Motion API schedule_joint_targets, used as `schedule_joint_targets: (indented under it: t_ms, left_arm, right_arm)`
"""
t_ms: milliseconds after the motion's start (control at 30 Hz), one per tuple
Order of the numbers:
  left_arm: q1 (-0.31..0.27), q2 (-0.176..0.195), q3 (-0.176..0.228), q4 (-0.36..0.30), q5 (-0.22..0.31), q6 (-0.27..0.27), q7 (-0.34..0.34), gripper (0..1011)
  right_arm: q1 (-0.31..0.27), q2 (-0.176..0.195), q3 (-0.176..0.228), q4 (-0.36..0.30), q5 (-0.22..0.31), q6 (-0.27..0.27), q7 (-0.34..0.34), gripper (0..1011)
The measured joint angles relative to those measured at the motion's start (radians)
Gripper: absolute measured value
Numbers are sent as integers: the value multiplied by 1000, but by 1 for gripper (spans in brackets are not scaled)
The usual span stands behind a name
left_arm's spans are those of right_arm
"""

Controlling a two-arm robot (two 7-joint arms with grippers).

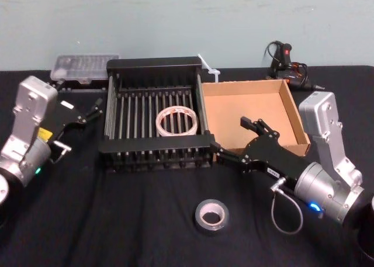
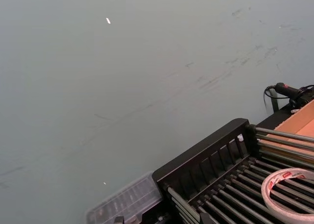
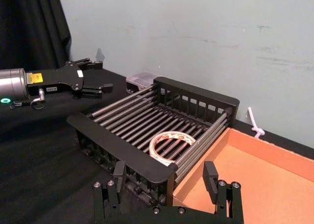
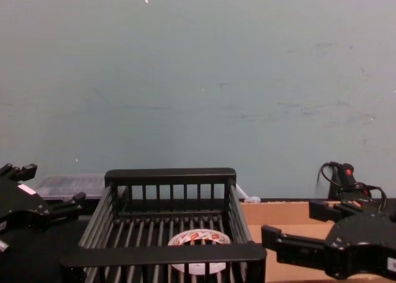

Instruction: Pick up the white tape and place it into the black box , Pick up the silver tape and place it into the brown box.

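Black jaws of the right gripper [image 1: 236, 135] stand apart over the brown box's [image 1: 234, 103] near-left corner; the left gripper [image 1: 93, 109] hangs beside the black box [image 1: 153, 64], jaws parted. The white tape [image 1: 176, 120] lies inside it; the silver tape [image 1: 211, 215] rests on the bench [image 1: 117, 220].

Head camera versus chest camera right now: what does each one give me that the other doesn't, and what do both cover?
Head view alone: the silver tape lying on the black table in front of the boxes, and the brown box floor, bare.

Chest view alone: a side-on look through the black box bars.

Both: the white tape lying flat in the black box, the open right gripper at the brown box's near-left corner, the left gripper left of the black box, and the clear plastic case behind.
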Motion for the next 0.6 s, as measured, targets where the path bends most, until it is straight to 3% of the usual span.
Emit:
schedule_joint_targets:
  t_ms: [233, 600]
  left_arm:
    - [0, 0, 0, 0, 0, 0, 0, 1001]
    - [0, 0, 0, 0, 0, 0, 0, 1001]
  right_arm:
    - [-9, 11, -1, -2, 7, 0, 1, 1000]
    - [-69, 62, -2, -77, 11, -4, 9, 1000]
